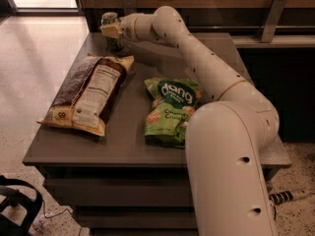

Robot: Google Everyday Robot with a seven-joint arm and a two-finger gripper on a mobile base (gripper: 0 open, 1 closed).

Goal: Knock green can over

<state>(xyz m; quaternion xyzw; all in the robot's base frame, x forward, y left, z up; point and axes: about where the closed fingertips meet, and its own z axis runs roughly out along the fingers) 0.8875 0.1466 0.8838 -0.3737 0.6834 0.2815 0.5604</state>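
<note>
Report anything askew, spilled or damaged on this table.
Nothing stands out. The green can stands upright at the far left corner of the table, the hand at its side; the brown bag and green snack bag lie flat.

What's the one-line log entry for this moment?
gripper: at green can, far corner of table | green can: upright | task: not done

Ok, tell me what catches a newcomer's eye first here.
The bulky white robot arm fills the right foreground and reaches to the far left corner of the table, where its gripper is at the green can. A brown snack bag lies left, a green dang bag centre.
</note>
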